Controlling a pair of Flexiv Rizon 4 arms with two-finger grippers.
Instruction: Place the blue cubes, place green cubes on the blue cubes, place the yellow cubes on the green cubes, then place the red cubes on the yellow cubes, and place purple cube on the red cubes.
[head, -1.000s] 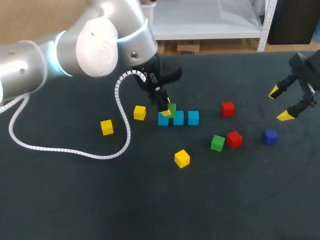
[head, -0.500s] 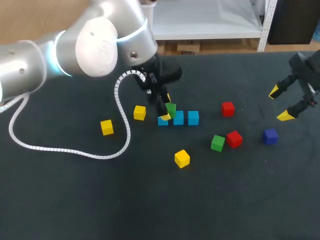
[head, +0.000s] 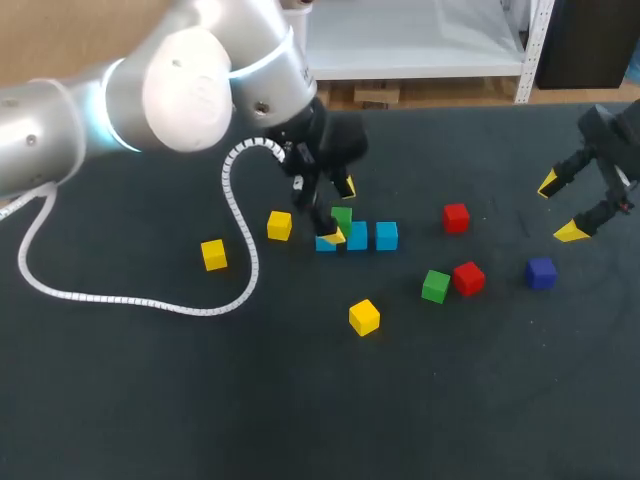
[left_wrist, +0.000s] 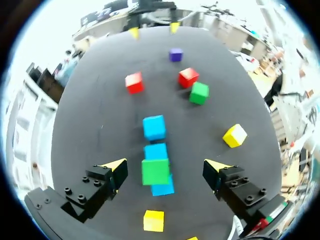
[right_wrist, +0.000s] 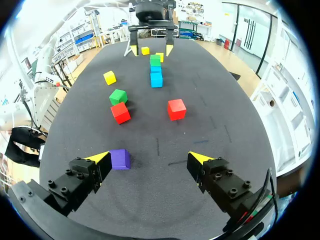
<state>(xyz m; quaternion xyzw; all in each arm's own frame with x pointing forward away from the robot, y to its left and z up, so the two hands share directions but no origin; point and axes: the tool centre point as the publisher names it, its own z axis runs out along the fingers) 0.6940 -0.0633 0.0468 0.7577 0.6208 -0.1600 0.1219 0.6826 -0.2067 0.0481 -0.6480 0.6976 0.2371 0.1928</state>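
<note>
Yellow-tipped fingers of your left gripper (left_wrist: 166, 166) stand wide apart and hold nothing, one on each side of a small green cube (left_wrist: 155, 171) that rests on the row of three light-blue cubes (left_wrist: 154, 127). Beyond it lie a loose green cube (left_wrist: 199, 93), two red cubes (left_wrist: 188, 77) (left_wrist: 134, 82) and a purple cube (left_wrist: 175, 54). Your right gripper (right_wrist: 148, 158) is likewise spread and empty, near that purple cube.

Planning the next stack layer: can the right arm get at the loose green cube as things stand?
Probably yes. The right end effector hangs open, and nothing covers the loose green cube. A red cube sits close beside it on the arm's side, so a finger may be crowded.
</note>
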